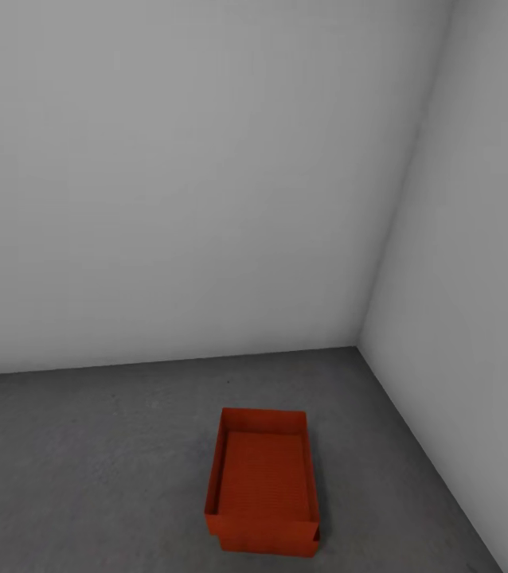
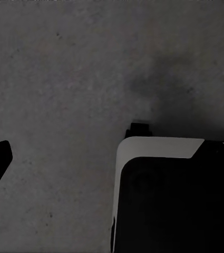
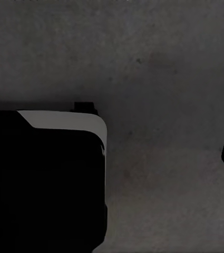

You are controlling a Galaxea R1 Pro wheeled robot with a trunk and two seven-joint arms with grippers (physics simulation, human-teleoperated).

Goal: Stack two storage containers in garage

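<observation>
Orange-red, finely ribbed open-top storage containers [image 1: 262,485], apparently two nested, lower one peeking out at the near edge. Resting on dark grey concrete floor [image 1: 87,469] near the corner of plain white-grey walls [image 1: 190,175]. Both claws wide open.

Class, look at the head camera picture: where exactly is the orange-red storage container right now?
In the head view the storage container sits on the dark grey floor, low and slightly right of centre, near the corner where the two white walls meet.
</observation>
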